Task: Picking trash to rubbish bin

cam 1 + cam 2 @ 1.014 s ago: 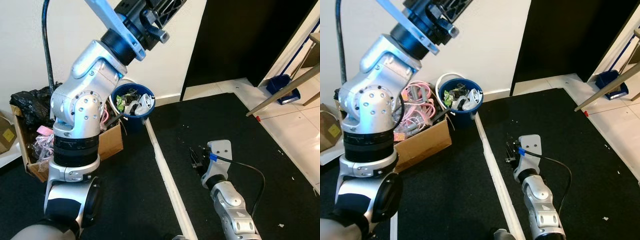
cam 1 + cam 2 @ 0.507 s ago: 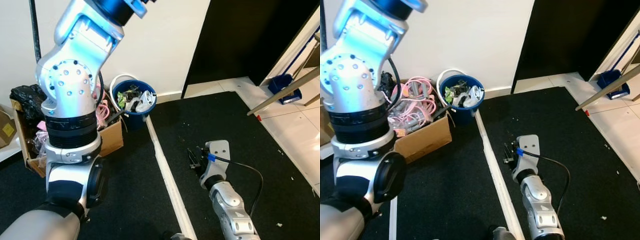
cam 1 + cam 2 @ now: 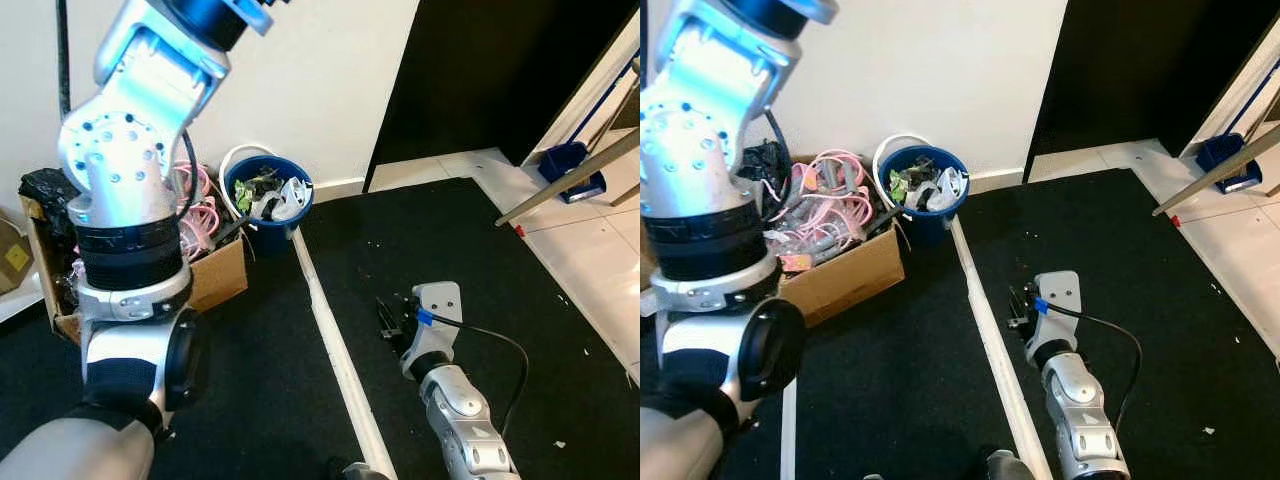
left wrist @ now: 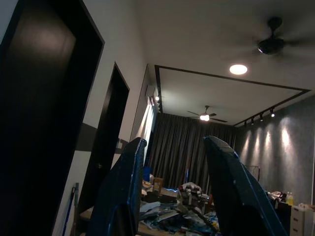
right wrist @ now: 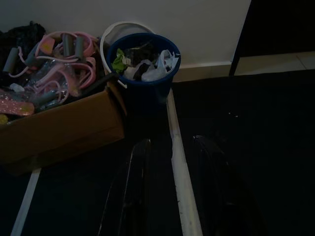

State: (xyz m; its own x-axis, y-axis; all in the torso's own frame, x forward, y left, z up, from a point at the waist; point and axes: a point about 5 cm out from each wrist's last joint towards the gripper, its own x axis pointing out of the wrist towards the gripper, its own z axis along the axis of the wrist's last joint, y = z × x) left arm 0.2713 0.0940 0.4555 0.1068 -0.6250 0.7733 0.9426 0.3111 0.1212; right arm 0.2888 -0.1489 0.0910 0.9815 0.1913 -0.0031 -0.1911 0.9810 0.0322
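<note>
- Brown cardboard box (image 3: pixel 845 265), far left on the floor against the white wall: crammed with pink looped cords (image 3: pixel 835 205) and black plastic bags.
- Left pincer (image 4: pixel 172 191), raised high on the silver left arm (image 3: pixel 130 200): its two long dark fingers stand well apart with nothing between them, pointing up towards a ceiling and a cluttered room beyond.
- Round dark-blue plastic rubbish bin (image 3: pixel 267 218), far, just right of the box and touching the wall: heaped to the rim with crumpled white plastic bags and green wrappers (image 5: pixel 142 66).
- Trash of this kind is judged light, soft and crushable; a pinch on a raised fold or loose corner should serve, gently, since thin scraps slip.
- White strip (image 3: pixel 335 350) running near to far on the black carpet (image 3: pixel 1120 250), ending at the bin.
- Right pincer (image 3: pixel 390 322), low and near, right of the strip: fingers apart, empty, touching nothing, aimed at the bin.
- Small pale specks on the carpet, far right; too small to identify.
</note>
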